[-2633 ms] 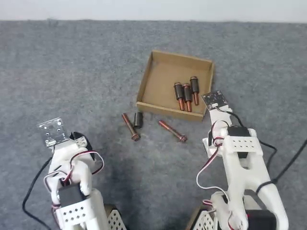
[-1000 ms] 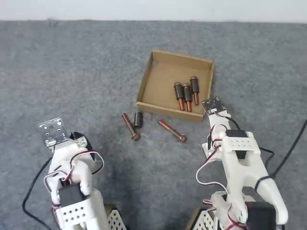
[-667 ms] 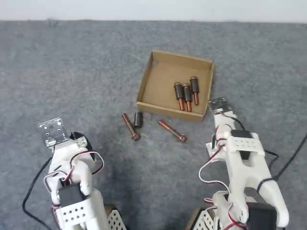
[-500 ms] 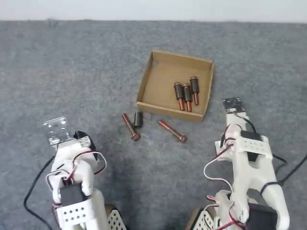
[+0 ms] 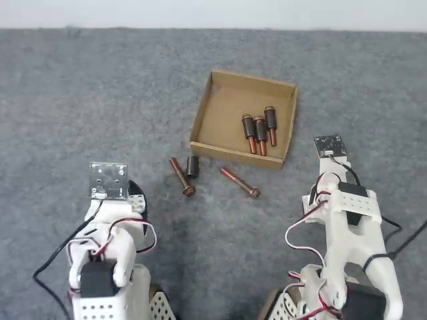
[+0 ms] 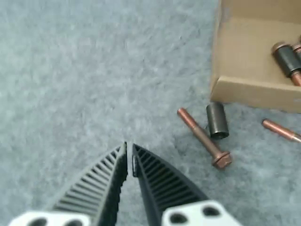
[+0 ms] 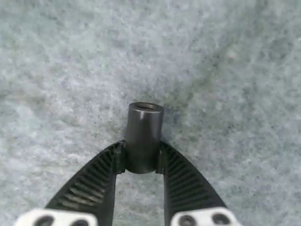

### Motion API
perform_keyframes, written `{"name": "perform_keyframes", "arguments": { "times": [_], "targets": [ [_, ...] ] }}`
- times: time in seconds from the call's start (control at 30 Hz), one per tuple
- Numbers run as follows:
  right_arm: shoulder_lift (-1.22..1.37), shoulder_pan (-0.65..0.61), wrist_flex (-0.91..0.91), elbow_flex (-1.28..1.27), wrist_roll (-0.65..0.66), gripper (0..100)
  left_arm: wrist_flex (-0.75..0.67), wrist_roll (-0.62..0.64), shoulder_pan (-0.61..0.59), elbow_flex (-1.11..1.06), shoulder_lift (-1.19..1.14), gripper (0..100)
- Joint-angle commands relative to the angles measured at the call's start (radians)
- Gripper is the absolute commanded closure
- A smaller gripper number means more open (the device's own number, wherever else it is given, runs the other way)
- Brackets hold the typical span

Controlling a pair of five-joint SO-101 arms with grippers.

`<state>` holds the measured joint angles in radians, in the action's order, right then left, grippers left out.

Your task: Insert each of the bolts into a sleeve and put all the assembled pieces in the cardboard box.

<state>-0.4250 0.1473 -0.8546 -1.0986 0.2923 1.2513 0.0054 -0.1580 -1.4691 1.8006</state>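
- The sleeve is clamped by its near end in the right gripper, over the grey carpet. We cannot tell whether it touches the carpet.
- Its long axis runs in line with the fingers, and the open bore points away from the wrist.
- In the high view the right arm sits just off the right side of the cardboard box.
- We judge the step in hand to be mating this sleeve with a bolt.
- To do it well, we keep the sleeve steady and turn its bore toward the other arm.
- The grip is only at the sleeve's end, so it may pivot; we'd push gently and straight along the axis.
- We'd take the bolt near its head so the shank stays free.
- The nearest loose bolt lies flat near the box's front wall, with its head at the end nearer the arms.
- A second sleeve lies just beside it and roughly parallel.
- The other bolt lies slanted, with its head toward the near right.
- Three assembled pieces lie side by side in the box, close to its right wall.
- The left gripper is closed and empty, over bare carpet near the first bolt.
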Motion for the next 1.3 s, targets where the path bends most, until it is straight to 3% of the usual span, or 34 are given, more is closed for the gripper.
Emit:
{"name": "perform_keyframes", "arguments": {
  "times": [0.0, 0.4, 0.7, 1.0, 1.13, 1.27],
  "targets": [
    [-0.012, 0.015, 0.018, 0.055, -0.005, 99.1, 0.034, -0.055, 0.026, 0.117, 0.012, 99],
    [-0.010, 0.015, 0.038, 0.049, -0.009, 99.1, 0.089, -0.061, 0.172, 0.240, -0.008, 99],
    [-0.010, 0.015, 0.039, 0.048, -0.009, 99.1, 0.100, -0.064, 0.229, 0.481, -0.451, 98],
    [-0.010, 0.015, 0.039, 0.048, -0.011, 99.1, 0.167, -0.368, 0.476, 0.564, -0.787, 98],
    [-0.010, 0.015, 0.039, 0.048, -0.011, 99.1, 0.068, -0.537, 0.528, 0.561, -0.816, 98],
    [-0.010, 0.015, 0.039, 0.048, -0.011, 99.1, -0.031, -0.565, 0.554, 0.553, -0.822, 96]
  ]
}}
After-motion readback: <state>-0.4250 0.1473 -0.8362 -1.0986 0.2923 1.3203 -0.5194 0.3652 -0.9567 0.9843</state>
